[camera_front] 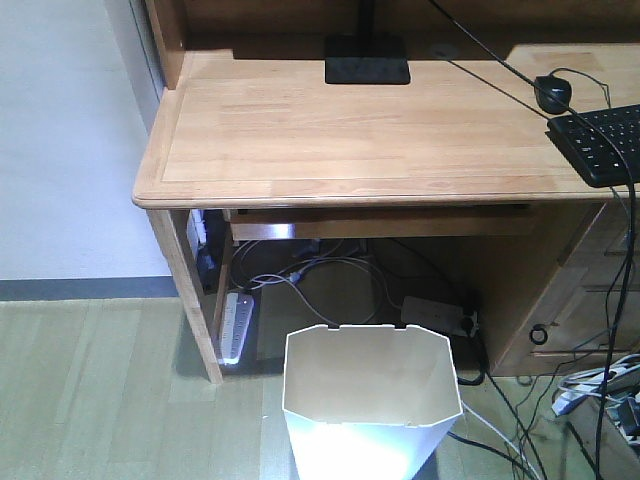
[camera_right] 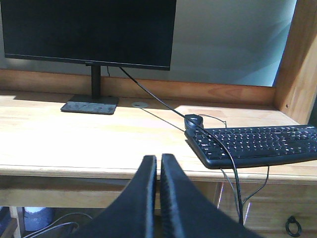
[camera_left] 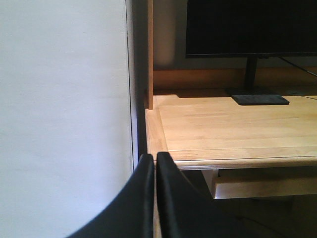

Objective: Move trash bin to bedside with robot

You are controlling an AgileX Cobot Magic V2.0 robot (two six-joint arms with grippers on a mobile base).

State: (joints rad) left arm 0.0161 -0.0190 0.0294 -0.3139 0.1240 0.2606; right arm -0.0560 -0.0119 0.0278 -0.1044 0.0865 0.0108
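Trash bin [camera_front: 371,385], just one, fronts one desk [camera_front: 350,140].

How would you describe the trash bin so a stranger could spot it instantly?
Find the wooden desk with the black keyboard on top. On the floor in front of its open underside, right of the white power strip, stands the trash bin. It alone is an open-topped white container with a corner-cut rim.

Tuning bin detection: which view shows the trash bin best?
Exterior front-facing: the trash bin shows its whole rim and interior, standing in front of the desk. Neither wrist view shows it; both look across the desk top.
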